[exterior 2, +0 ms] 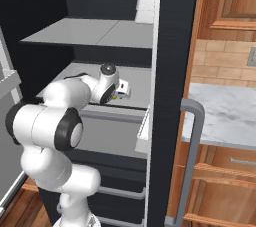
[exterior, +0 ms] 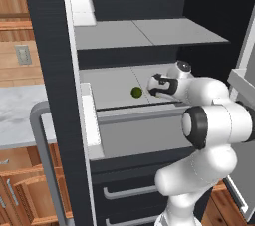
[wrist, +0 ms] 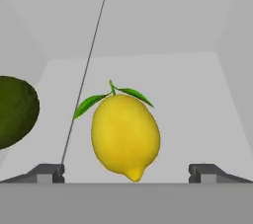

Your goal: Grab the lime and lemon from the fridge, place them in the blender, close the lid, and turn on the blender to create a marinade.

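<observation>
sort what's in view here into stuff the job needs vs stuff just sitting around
Part of the job:
- lemon, between the open pincer tips
- lime, on the same shelf beside it
- fridge, door open

Just there:
- white door bin
- marble counter
- wooden cupboards
- wall socket

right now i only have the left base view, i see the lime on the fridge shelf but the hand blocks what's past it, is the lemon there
Observer: Yes. In the hand view the lemon sits straight ahead between the two fingertips of the gripper.
Operator: jaws open or shut
Observer: Open, one fingertip on each side of the lemon, neither touching it.
Operator: where's the lime from the hand
Observer: The lime lies at the left edge of the hand view, apart from the lemon, outside the fingers.
</observation>
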Controlling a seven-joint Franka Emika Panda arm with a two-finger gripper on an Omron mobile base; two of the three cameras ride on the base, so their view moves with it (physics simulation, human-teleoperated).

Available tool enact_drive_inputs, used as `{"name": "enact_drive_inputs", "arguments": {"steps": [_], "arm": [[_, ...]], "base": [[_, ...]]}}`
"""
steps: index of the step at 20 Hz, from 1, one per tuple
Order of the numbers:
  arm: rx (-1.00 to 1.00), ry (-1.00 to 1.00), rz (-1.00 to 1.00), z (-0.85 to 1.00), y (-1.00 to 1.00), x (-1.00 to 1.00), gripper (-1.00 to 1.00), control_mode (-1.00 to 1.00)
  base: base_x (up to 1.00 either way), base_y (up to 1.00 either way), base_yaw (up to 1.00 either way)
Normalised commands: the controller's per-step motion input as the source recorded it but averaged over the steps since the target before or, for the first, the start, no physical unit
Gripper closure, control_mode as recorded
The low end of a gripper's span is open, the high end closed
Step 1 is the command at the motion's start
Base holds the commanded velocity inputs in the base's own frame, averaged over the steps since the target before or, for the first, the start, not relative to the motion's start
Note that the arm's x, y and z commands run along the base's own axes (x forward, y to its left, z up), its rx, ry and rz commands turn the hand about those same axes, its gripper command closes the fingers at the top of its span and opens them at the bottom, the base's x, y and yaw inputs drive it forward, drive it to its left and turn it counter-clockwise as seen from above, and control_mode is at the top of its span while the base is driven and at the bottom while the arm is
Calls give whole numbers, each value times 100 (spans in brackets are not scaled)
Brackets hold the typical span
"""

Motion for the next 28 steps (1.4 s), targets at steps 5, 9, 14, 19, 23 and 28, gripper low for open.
{"name": "enact_drive_inputs", "arguments": {"steps": [5, 9, 14, 19, 23, 28], "arm": [[0, 2, 0, -13, -7, 29, -100, -100], [0, 2, 0, -14, -7, 28, -100, -100], [0, 1, 0, -20, 0, 22, -100, -100], [0, 0, 0, -29, 1, 1, 100, -100], [0, 0, 0, -39, 1, -1, 100, -100], [0, 0, 0, -17, 0, -18, 100, -100]], "base": [[0, 0, 0], [0, 0, 0], [0, 0, 0], [0, 0, 0], [0, 0, 0], [0, 0, 0]]}}
